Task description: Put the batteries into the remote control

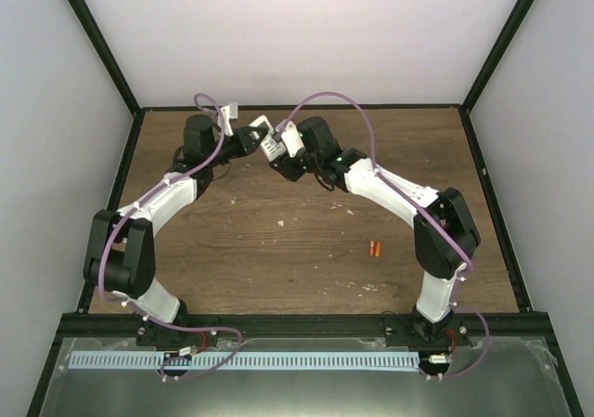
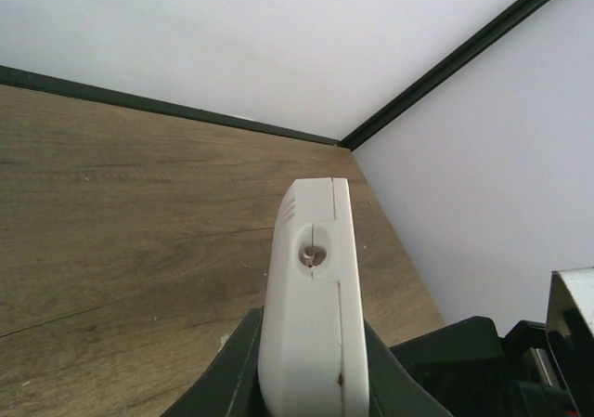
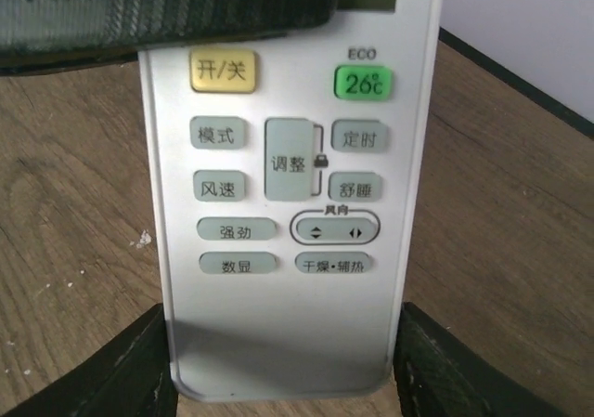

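From the top camera, both arms reach to the 12 o'clock side of the bench [image 1: 278, 241] and meet there. The remote control [image 1: 270, 146] sits raised between them, with the left end effector [image 1: 249, 138] at its 9 o'clock side and the right end effector [image 1: 281, 148] at its 3 o'clock side. The batteries [image 1: 374, 248] lie side by side on the wood, touching or nearly so, at about 4 o'clock from the bench centre and well apart from the remote control and both end effectors. In the left wrist camera, the remote control [image 2: 311, 315] is seen edge-on, standing upright off the bench [image 2: 121, 203], with a small round hole in its narrow end. The left end effector [image 2: 311, 352] pinches it, with dark fingers [image 2: 223, 380] pressed to its broad faces at 7 and 5 o'clock. In the right wrist camera, the button face of the remote control [image 3: 288, 203] fills the middle of the frame, with a yellow key [image 3: 223, 71] at 11 o'clock and a green key [image 3: 363, 84] at 1 o'clock. The right end effector [image 3: 283, 361] is opening around the remote's lower end, its fingers [image 3: 111, 371] on either side of the two long edges without gripping. A dark ribbed part [image 3: 167, 8] covers the remote's top at 12 o'clock, and the bench [image 3: 74, 203] shows behind.
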